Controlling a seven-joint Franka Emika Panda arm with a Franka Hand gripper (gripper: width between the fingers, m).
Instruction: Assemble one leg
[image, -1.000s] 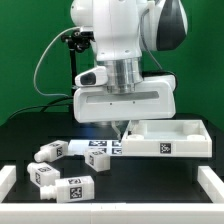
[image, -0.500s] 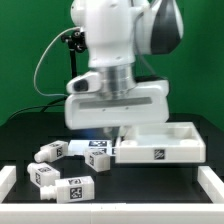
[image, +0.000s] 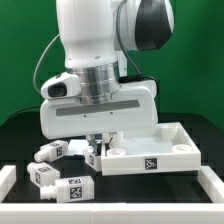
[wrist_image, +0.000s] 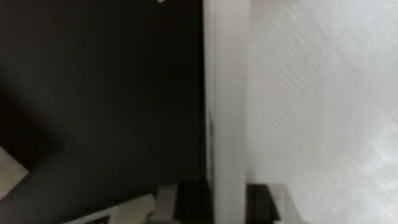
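Observation:
Three white legs with black-and-white tags lie at the exterior view's lower left: one (image: 48, 151), one (image: 42, 174), one (image: 72, 187). My gripper (image: 99, 141) is shut on the left rim of the wide white tray-like panel (image: 150, 165), which sits on the black table just right of the legs. In the wrist view the panel (wrist_image: 320, 100) fills one side, and its raised rim runs between my two dark fingers (wrist_image: 187, 205); the gripper (wrist_image: 226, 205) grips that rim. No leg is in my gripper.
A small white tagged piece (image: 79, 147) shows behind the legs, partly hidden by my hand; I cannot tell what it is. White border rails stand at the lower left (image: 8, 176) and lower right (image: 212, 181) of the table. A green backdrop is behind.
My arm has moved toward the exterior view's left and nearer the camera, taking the panel with it. The panel now hides the tagged strip that showed beside it. The legs have not moved.

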